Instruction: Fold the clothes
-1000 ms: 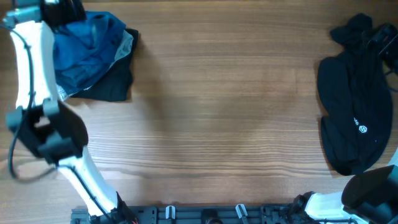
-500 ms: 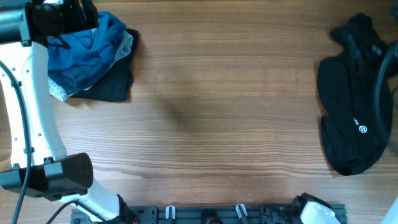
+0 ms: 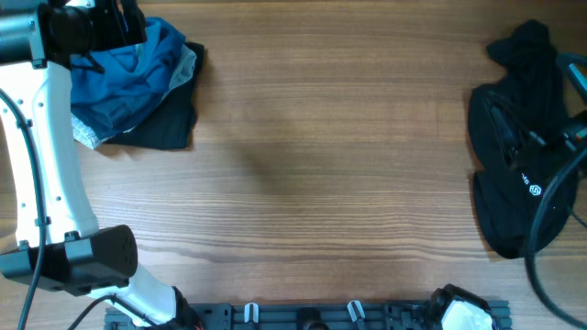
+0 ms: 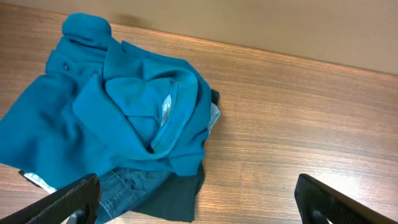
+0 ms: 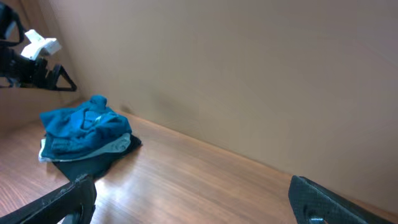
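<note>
Heap, rear left corner: crumpled teal fabric garment (image 4: pixel 124 118) on top, with a blue denim piece (image 4: pixel 121 186) and a flat black cloth (image 4: pixel 171 199) underneath. The black cloth sticks out along the heap's front edge.
Heap, right edge: black fabric garment (image 3: pixel 514 119) with a small white logo (image 3: pixel 533 190), loosely spread, with one bunched end toward the rear.
Support: brown wood-grain table (image 3: pixel 330 165). Both heaps rest on it, well apart.
Left gripper (image 4: pixel 196 205): raised over the teal heap, clear of the cloth. Fingers are spread wide with nothing between them.
Right gripper (image 5: pixel 193 202): lifted off the table, facing the beige wall (image 5: pixel 249 74) and the distant teal heap. Fingers are spread wide, holding nothing.
Left arm: white tubular arm (image 3: pixel 55 156) along the table's left edge.
Cabling: black cables (image 3: pixel 550 183) looped across the black fabric garment.
</note>
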You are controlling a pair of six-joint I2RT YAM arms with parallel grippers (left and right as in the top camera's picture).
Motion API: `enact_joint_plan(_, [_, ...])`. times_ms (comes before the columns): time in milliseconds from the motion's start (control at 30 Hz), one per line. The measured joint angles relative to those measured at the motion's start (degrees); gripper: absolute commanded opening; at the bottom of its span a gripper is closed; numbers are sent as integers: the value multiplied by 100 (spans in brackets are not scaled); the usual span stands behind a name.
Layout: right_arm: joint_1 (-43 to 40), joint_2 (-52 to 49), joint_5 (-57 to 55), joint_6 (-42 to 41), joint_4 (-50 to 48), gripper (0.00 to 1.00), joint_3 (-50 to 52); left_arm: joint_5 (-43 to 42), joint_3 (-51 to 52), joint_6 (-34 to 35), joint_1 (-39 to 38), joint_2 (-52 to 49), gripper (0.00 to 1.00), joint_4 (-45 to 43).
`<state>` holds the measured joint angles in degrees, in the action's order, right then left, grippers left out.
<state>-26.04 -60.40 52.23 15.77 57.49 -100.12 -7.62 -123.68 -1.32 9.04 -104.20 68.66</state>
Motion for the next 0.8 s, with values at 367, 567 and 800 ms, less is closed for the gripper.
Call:
enact_joint_plan(367, [1029,1019,-1458,120,-540,100,1174,0,0,0,0,0,100,2])
enact_joint_plan(567, [2111,2715,-2264,-975,-3751,100,4544,0,0,0,0,0,100,0])
enact_joint_plan(800, [2430,3980,-2874,-1425,-5300,100,7418,0,0,0,0,-7,100,13])
